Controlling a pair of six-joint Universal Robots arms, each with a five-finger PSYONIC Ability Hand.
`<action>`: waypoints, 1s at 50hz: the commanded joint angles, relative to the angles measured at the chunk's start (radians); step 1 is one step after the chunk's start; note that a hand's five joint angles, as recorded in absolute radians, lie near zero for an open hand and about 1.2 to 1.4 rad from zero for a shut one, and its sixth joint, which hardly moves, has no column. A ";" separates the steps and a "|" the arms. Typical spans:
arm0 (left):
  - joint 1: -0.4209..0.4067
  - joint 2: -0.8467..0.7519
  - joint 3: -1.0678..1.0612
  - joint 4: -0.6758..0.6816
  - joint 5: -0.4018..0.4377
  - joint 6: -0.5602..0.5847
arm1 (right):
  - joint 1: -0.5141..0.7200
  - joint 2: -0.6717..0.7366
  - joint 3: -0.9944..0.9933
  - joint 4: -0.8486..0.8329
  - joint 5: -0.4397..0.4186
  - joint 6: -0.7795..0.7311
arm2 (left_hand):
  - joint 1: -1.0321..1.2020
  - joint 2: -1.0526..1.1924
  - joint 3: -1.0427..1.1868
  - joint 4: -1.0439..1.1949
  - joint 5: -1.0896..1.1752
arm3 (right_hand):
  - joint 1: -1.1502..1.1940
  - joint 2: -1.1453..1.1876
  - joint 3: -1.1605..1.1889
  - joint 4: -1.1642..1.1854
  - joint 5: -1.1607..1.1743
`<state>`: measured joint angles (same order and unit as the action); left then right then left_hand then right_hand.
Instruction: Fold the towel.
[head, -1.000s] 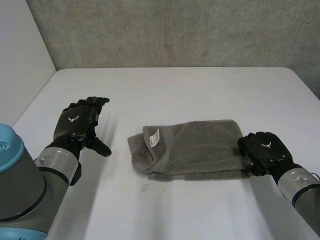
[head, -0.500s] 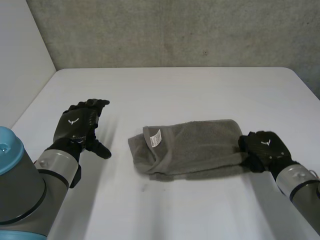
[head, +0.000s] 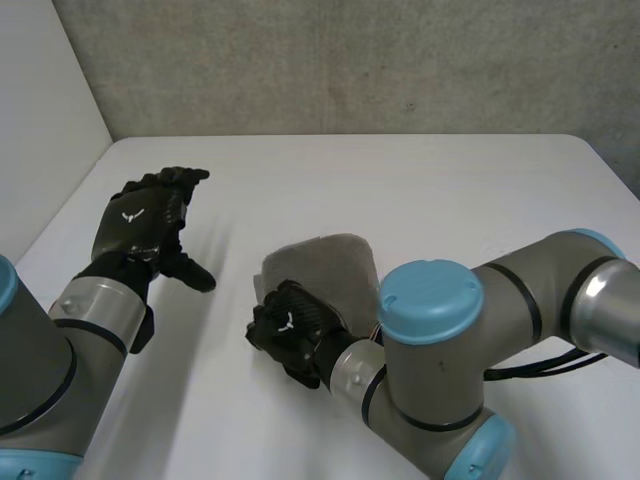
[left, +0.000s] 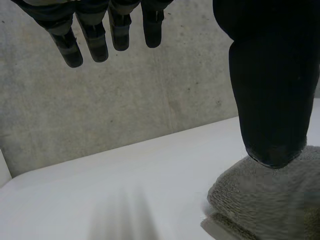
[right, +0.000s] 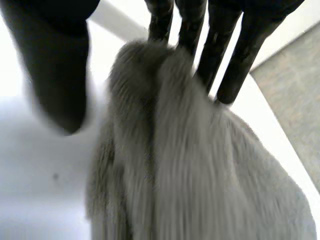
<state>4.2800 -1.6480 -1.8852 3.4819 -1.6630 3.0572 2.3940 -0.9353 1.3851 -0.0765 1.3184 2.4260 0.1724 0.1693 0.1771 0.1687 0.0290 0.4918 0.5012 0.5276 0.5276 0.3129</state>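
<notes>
1. The grey towel (head: 325, 262) lies near the middle of the white table (head: 420, 190), bunched into a short folded heap with a rounded top layer.
2. The right arm (head: 450, 350) reaches across in front of the towel, so the near and right parts of the cloth are hidden in the head view.
3. The right hand (head: 293, 335) sits at the towel's left near edge, touching the cloth.
4. In the right wrist view its fingers (right: 235, 55) are straight, with the tips resting on the far side of a raised ridge of towel (right: 190, 170) under the palm.
5. Its thumb (right: 52, 65) is off to the side of the ridge, with bare table between thumb and cloth. The hand reads as released, not pinching.
6. The left hand (head: 140, 222) is raised over the left part of the table, well apart from the towel and touching nothing.
7. In the left wrist view its fingers (left: 95, 35) hang straight and spread with the thumb (left: 272, 95) out. The hand is released and empty.
8. The same view shows a rounded end of the towel (left: 270, 200) beyond the thumb, with a thin lower layer sticking out under it.
9. A concrete wall (head: 350, 60) stands behind the table.
</notes>
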 joint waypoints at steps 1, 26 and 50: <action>0.001 -0.012 0.058 -0.009 -0.001 -0.002 | -0.044 -0.123 0.037 -0.057 0.107 0.228 | 0.006 0.009 0.001 0.010 -0.025 | -0.317 -0.327 -0.353 -0.353 -0.313; -0.187 -0.487 0.475 -0.253 -0.049 -0.132 | -0.338 -0.101 0.003 0.075 -0.014 0.716 | 0.006 0.009 0.001 0.010 -0.025 | -0.317 -0.327 -0.353 -0.353 -0.313; -0.210 -0.389 0.452 -0.270 -0.055 -0.112 | -0.329 -0.110 -0.143 0.156 -0.011 0.604 | 0.006 0.009 0.001 0.010 -0.025 | -0.317 -0.327 -0.353 -0.353 -0.313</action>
<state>4.0667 -2.1548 -1.4492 3.2266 -1.7198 2.9437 2.0732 -0.8689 1.2159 0.0872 1.3062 3.0296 0.1724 0.1683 0.1771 0.1687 0.0290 0.2307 0.2514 0.2427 0.2621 0.0616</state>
